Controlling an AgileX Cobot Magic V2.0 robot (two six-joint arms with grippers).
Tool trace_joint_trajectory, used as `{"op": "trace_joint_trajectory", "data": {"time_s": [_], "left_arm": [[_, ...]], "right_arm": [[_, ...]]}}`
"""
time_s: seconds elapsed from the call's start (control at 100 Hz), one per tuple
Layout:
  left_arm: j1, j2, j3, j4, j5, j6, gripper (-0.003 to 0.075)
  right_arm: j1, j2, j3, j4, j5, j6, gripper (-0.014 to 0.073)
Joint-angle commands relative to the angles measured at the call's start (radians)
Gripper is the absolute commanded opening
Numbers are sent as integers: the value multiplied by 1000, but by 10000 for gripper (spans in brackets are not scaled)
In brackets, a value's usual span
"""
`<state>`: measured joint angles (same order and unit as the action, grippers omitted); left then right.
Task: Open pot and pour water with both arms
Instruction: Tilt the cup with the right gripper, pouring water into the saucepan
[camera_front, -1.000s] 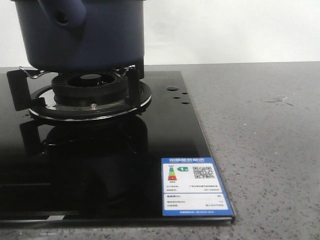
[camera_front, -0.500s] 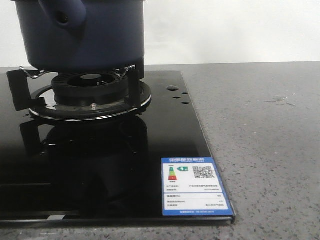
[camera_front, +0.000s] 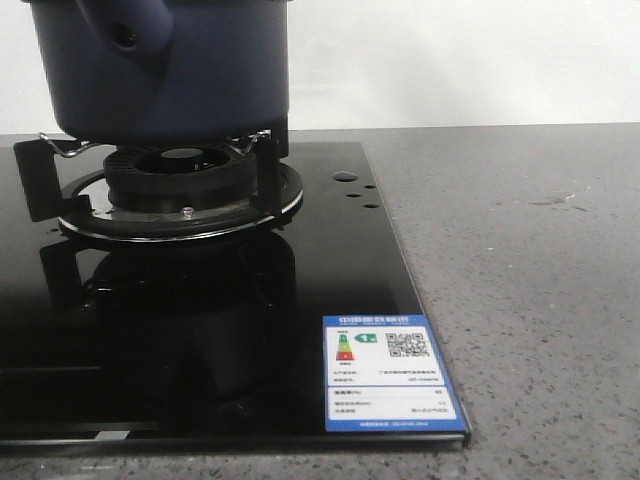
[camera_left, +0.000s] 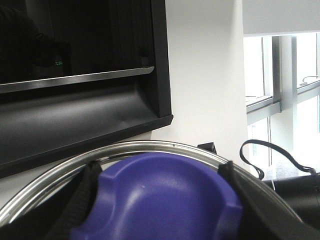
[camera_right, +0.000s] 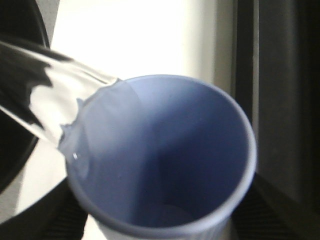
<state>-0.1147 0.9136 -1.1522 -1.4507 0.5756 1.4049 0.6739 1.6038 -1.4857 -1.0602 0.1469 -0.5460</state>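
- While the pot (camera_front: 160, 70) sits on the burner's pan supports (camera_front: 170, 190) at about ten o'clock in the front view, only its dark blue wall and stubby tubular side handle (camera_front: 125, 30) show; its top is cut off.
- Judging by its size, it looks heavy and rigid, with a matte wall offering little purchase, so the handle seems the sound place to hold.
- Seen from the left wrist, the left gripper (camera_left: 160, 200) pinches a blue knob (camera_left: 155, 200), one dark finger (camera_left: 85, 195) on each side, with a steel rim (camera_left: 115, 152) curving behind it.
- Seen from the right wrist, a pale blue cup (camera_right: 165, 160) fills the view, water (camera_right: 55, 105) running over its lip; I cannot tell how the right gripper stands.
- Open grey surface (camera_front: 520, 250) lies from one to four o'clock; the glass hob's edge (camera_front: 415, 290) runs beside it.
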Motion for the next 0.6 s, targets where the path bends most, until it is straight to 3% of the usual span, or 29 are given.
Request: {"op": "trace_joint_trajectory", "data": {"time_s": [0.0, 0.18, 0.59], "left_arm": [[-8, -15, -30, -68, -14, -10, 250], [-8, -15, -30, -68, -9, -10, 250], [-8, -15, -10, -68, -9, -10, 250]], "right_arm": [[-5, -47, -42, -105, -66, -5, 298], [-7, -47, -42, -167, -72, -5, 298], [-7, -47, -42, -484, -74, -5, 298]]}}
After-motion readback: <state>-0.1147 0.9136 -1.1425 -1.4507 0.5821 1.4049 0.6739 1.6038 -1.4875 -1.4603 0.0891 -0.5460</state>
